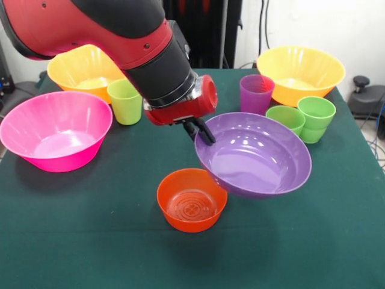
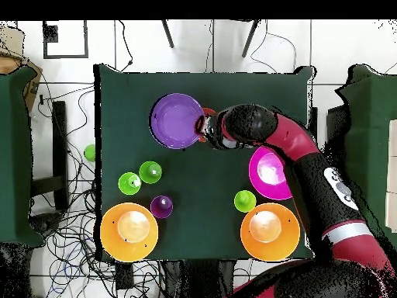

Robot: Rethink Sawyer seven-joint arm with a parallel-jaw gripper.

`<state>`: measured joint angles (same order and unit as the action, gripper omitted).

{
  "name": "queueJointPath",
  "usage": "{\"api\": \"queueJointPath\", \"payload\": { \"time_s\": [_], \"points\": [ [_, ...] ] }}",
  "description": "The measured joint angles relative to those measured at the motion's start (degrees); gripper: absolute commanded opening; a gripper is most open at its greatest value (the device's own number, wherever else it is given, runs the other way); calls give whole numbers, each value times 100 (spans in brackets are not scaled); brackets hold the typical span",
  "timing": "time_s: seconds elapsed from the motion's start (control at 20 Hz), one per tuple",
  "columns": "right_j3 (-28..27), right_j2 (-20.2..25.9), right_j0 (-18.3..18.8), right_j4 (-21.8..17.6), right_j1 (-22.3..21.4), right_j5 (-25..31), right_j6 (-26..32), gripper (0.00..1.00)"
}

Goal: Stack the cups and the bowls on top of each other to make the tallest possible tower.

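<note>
Gripping the purple bowl [image 1: 254,155] by its rim, the gripper [image 1: 201,132] holds it tilted, fingers pinched, above the small orange bowl [image 1: 192,200]. Front: five bowls, four cups. Overhead: purple bowl [image 2: 177,120] hides the orange one; arm covers part of the pink bowl [image 2: 267,172].

I am working at a table [image 1: 72,241] covered in dark green cloth. Behind the table, a white wall [image 1: 313,24] is standing beside a dark panel [image 1: 204,30], with cables [image 1: 264,24] hanging down it. Around the table, the floor [image 2: 233,43] is showing pale tiles, and loose cables [image 2: 74,225] are lying tangled beside the table's edge.
</note>
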<state>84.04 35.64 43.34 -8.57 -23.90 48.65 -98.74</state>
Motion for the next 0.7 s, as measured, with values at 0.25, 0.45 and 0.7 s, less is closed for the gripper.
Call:
{"api": "queueJointPath", "payload": {
  "time_s": [0.25,0.45,0.7],
  "points": [
    [-175,33,34,0,62,175,0,0],
    [-259,45,71,-1,101,333,0,0],
    [-337,74,123,-114,108,410,0,0]
  ]
}}
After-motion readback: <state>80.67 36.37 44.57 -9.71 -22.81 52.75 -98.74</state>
